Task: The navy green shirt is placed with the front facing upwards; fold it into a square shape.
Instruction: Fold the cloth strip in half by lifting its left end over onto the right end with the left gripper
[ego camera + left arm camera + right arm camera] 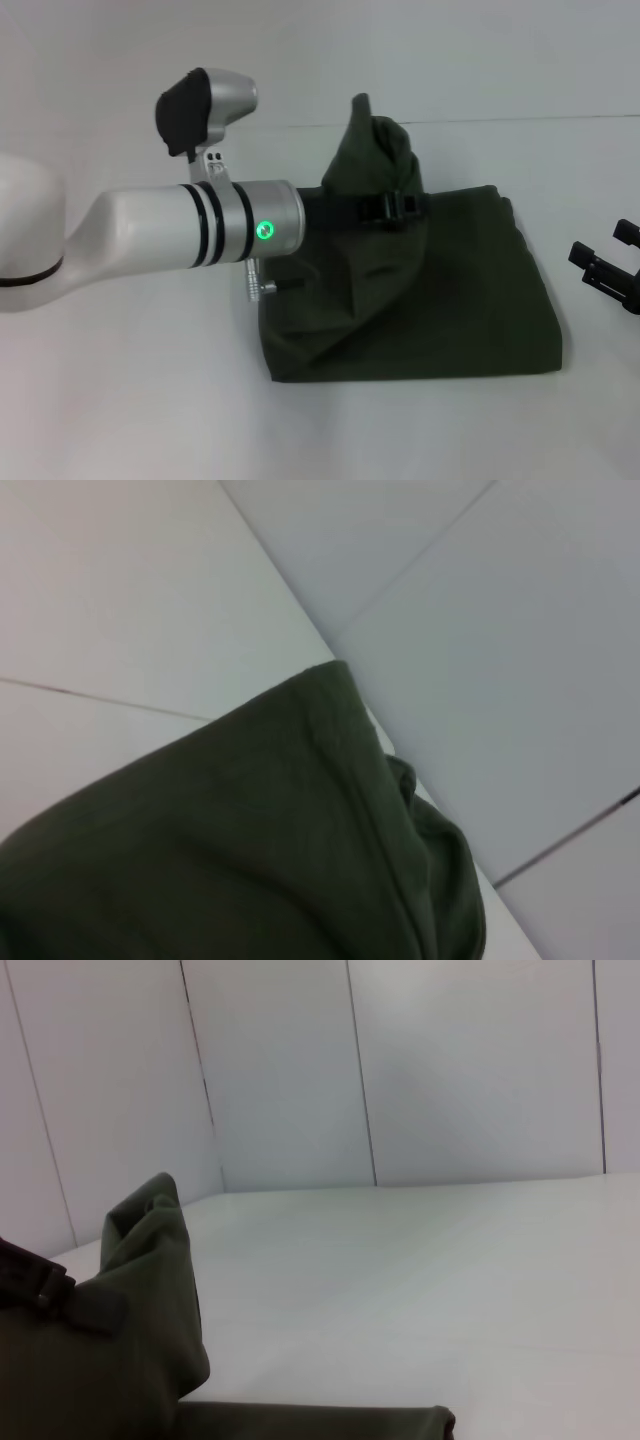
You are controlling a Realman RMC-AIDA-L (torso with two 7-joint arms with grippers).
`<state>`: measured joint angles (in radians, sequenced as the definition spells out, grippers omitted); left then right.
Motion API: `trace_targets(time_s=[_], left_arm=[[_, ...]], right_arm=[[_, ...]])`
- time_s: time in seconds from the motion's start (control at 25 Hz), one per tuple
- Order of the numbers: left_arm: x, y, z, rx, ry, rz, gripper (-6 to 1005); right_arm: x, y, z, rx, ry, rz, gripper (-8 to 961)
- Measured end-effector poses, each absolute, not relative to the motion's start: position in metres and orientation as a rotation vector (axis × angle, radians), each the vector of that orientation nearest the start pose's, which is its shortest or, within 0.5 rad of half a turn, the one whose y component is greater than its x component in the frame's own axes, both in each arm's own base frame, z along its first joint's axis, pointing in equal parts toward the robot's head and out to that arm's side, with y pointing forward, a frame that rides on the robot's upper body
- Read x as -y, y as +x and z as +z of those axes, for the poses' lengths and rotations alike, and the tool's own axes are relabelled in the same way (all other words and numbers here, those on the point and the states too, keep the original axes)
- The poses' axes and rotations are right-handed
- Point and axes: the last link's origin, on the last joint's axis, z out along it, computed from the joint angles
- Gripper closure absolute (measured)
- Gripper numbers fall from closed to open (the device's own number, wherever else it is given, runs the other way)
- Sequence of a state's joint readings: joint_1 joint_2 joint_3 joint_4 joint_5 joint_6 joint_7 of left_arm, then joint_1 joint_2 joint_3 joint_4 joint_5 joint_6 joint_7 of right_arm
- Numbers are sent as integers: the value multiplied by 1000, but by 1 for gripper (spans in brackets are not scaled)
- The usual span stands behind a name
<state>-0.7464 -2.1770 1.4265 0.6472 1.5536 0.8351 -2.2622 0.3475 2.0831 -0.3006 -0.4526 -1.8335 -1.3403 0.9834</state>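
From where I sit, the main risk is the lifted fabric slipping or dropping crooked. The navy green shirt (pixel 420 300) lies on the white bench (pixel 130 400), already folded into a compact block with only plain green showing, and one part of it is pulled up into a peak near the far edge. If that peak is released off line, I judge it will land skewed and spoil the square outline. Dragging it sideways could also pull the lower layers out of place.

The left gripper (pixel 388 208) reaches in over the shirt, and its black fingers pinch the raised cloth, so I read it as clamped on the fabric. The left wrist view shows a green fold close up, with white surfaces beyond. The right gripper (pixel 612 268) waits at the right edge, apart from the shirt, and it stands open.
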Motion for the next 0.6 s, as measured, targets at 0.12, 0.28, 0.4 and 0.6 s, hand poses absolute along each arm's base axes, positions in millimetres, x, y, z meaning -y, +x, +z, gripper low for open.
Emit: trace_targets(time_s=[0.12,0.28,0.4,0.6], left_arm=[[-393,-127,-113,1470,-2459,-736,889],[-390,-120,-116,1445,-2507,-723,889],[-389,-118,-117,1436,-2523,-713,888],[-390,-122,-119,1447,-2505,-701,887]], right_arm=[[-294,364,25,-728,-2061,699,128],[-295,363,24,-728,-2064,696,128],[-295,363,24,-730,-2064,697,127],[-295,363,23,-734,-2062,697,127]])
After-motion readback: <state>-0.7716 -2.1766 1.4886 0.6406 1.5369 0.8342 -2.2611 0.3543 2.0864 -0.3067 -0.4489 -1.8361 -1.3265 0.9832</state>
